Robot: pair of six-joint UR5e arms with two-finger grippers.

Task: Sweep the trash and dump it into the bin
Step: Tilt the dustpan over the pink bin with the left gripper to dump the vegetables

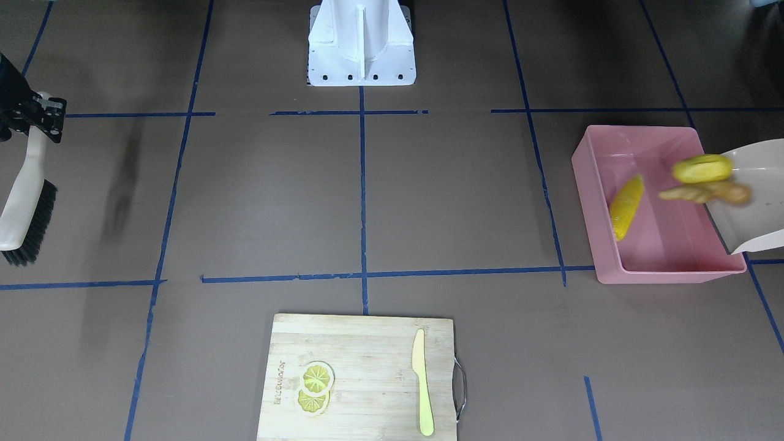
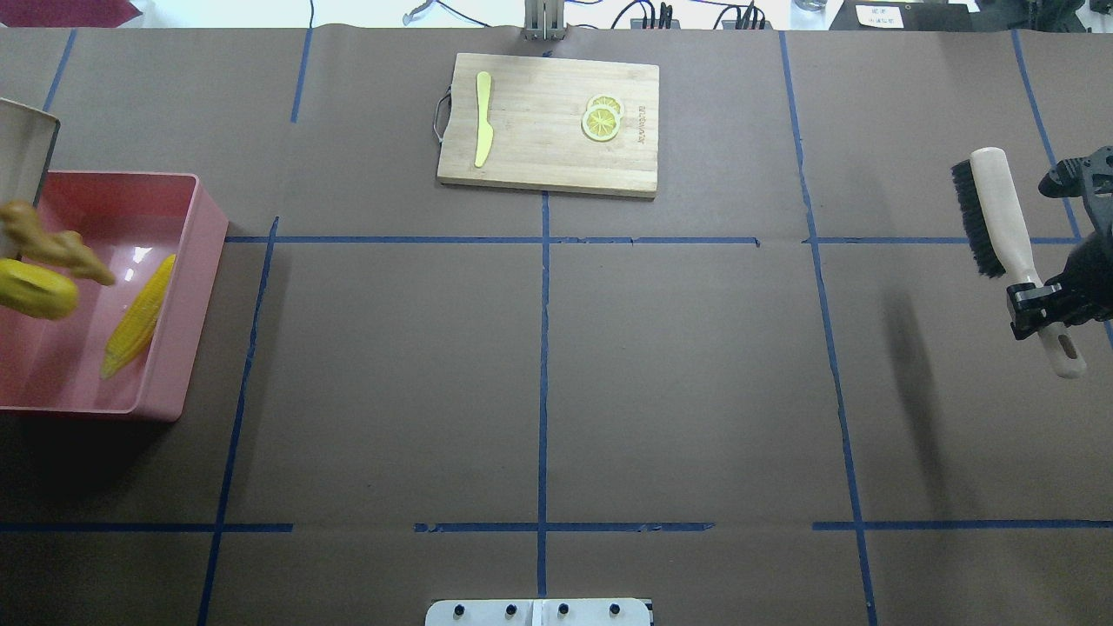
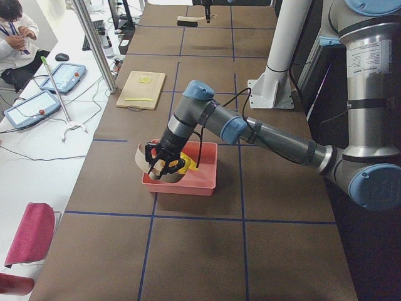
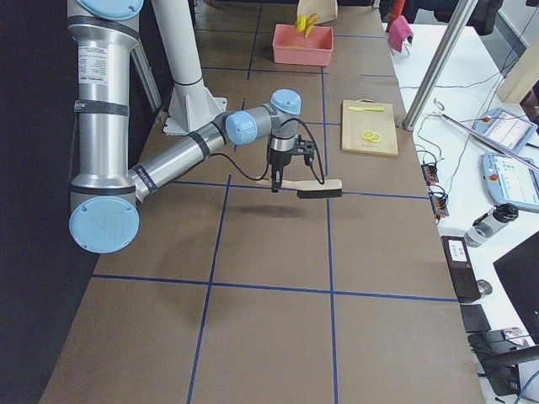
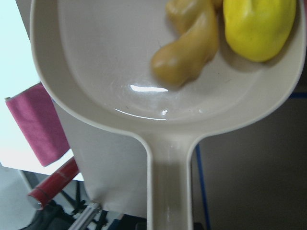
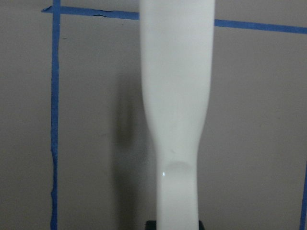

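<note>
You see a glossy beige plastic dustpan [image 5: 96, 72], a shiny pink plastic tub [image 1: 667, 271], a smooth cream-handled black-bristled brush [image 2: 1000, 209], a matt brown paper-covered table [image 2: 678, 365] and a grainy wooden cutting board [image 1: 361, 349].

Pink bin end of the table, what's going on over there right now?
The left arm holds the beige dustpan tipped over the pink bin. The corn cob already lies in the bin; the potato and ginger root are at the pan's lip, blurred, not yet down. The right tool grips the brush, lifted off the table at the opposite end.
</note>
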